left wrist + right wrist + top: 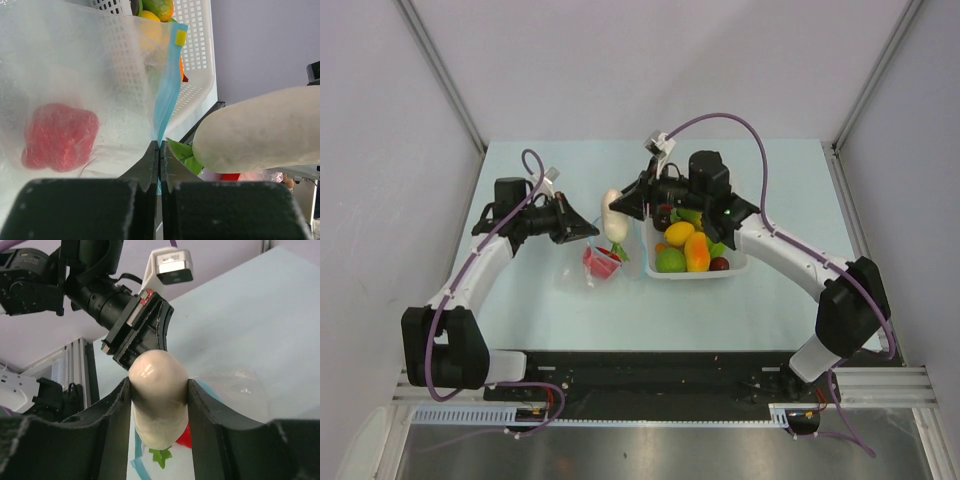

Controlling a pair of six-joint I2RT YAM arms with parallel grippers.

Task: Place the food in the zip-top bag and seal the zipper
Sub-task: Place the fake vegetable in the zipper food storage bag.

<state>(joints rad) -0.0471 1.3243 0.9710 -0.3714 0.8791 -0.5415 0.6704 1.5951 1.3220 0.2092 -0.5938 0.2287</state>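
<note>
The clear zip-top bag (pixel 592 266) lies left of the basket with a red toy food (pixel 602 262) inside. My left gripper (pixel 590 231) is shut on the bag's teal-blue zipper strip (pixel 167 90) and holds that edge up; the left wrist view shows the jaws (pixel 160 145) pinched on it and the red food (pixel 60 136) through the plastic. My right gripper (pixel 620 208) is shut on a white radish (pixel 613 218) with green leaves, held over the bag's mouth. In the right wrist view the radish (pixel 159 390) hangs between the fingers above the bag (pixel 235 385).
A white plastic basket (pixel 738 268) stands right of the bag, holding several toy fruits, among them an orange mango (pixel 697 252), a yellow one (pixel 678 234) and a green one (pixel 670 261). The two grippers are close together above the bag.
</note>
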